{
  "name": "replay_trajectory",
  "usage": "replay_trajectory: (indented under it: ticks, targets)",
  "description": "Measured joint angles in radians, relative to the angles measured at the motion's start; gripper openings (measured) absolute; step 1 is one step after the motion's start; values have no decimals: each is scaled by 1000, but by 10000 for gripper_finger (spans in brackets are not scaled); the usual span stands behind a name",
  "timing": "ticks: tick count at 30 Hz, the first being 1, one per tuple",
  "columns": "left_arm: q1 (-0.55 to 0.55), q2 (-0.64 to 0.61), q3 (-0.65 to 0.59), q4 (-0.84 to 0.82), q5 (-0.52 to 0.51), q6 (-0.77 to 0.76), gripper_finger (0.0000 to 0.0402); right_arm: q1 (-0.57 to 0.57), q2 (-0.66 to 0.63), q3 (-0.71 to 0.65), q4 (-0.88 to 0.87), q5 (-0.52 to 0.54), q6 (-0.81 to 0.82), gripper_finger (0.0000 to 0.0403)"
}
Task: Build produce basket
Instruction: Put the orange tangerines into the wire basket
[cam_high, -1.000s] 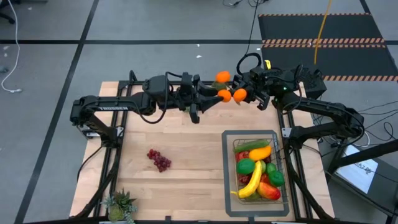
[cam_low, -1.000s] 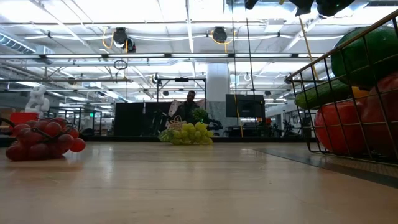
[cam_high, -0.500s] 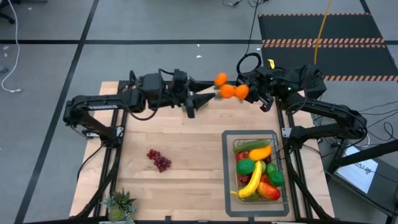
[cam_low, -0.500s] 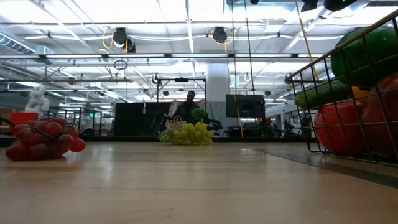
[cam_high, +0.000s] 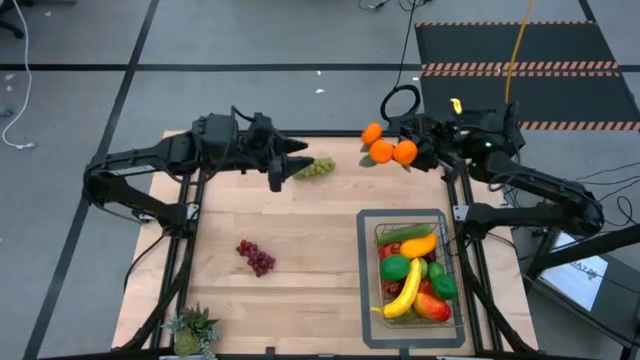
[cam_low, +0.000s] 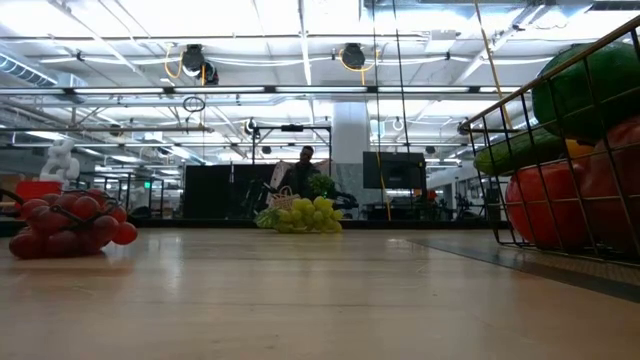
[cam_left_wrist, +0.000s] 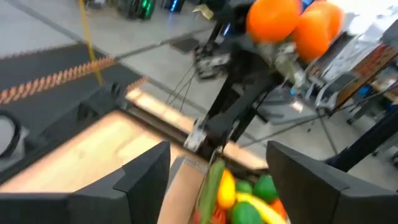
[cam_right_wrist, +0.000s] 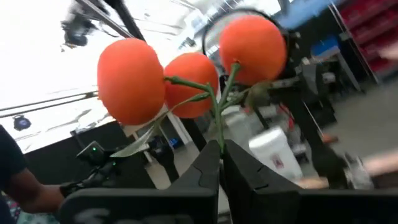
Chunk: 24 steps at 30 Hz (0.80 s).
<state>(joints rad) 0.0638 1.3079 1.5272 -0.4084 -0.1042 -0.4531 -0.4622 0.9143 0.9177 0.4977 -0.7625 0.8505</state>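
Note:
Three oranges (cam_high: 388, 146) on one green stem hang in the air over the table's far edge, with my right gripper (cam_high: 418, 152) shut on the stem. In the right wrist view the oranges (cam_right_wrist: 189, 74) stand beyond the gripper (cam_right_wrist: 221, 149). My left gripper (cam_high: 292, 165) is open and empty, left of the oranges and just short of the green grapes (cam_high: 316, 167), which lie on the table. Its wrist view shows the basket's produce between its open fingers (cam_left_wrist: 146, 180) and the oranges (cam_left_wrist: 292, 25) higher up. Red grapes (cam_high: 256, 257) lie at the middle left. The wire basket (cam_high: 452, 262) holds produce. My right gripper pinches the oranges' green stem (cam_right_wrist: 219, 132) at its free end between its two fingertips. The fingers come from the table's right, slanting a little upward. The oranges stand out beyond the fingertips, lifted clear of the table.
The basket stands on a flat grey tray (cam_high: 368, 300) at the near right. A spiky potted plant (cam_high: 192, 330) sits at the near left corner. The low view shows red grapes (cam_low: 65, 222), green grapes (cam_low: 305, 215) and the basket's mesh (cam_low: 500, 170). Bare wood lies between them.
My left gripper has drawn back from the oranges toward the table's left edge, its fingers now wider apart, and the green grapes beneath show. My right gripper has carried the oranges a little toward the table's right edge, still shut on the stem.

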Motion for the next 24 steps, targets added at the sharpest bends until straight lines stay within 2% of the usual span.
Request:
replay_trajectory:
  ticks: [5, 10, 14, 19, 24]
  targets:
    - [14, 3, -1, -175, -6, -36, 235, 0, -104, 67, -366, 5, -41, 0]
    - [31, 42, -1, -333, -12, -71, 210, 5, -160, 177, -807, 9, -168, 0]
    - [35, 70, -1, -420, -12, -120, 192, 31, -183, 246, -1121, 75, -180, 0]
    - [18, 100, -2, -462, 9, -202, 175, 88, -222, 259, -1233, 139, -5, 0]
    - [-8, 110, -1, -454, 21, -202, 162, 185, -260, 260, -1327, 198, 143, 0]
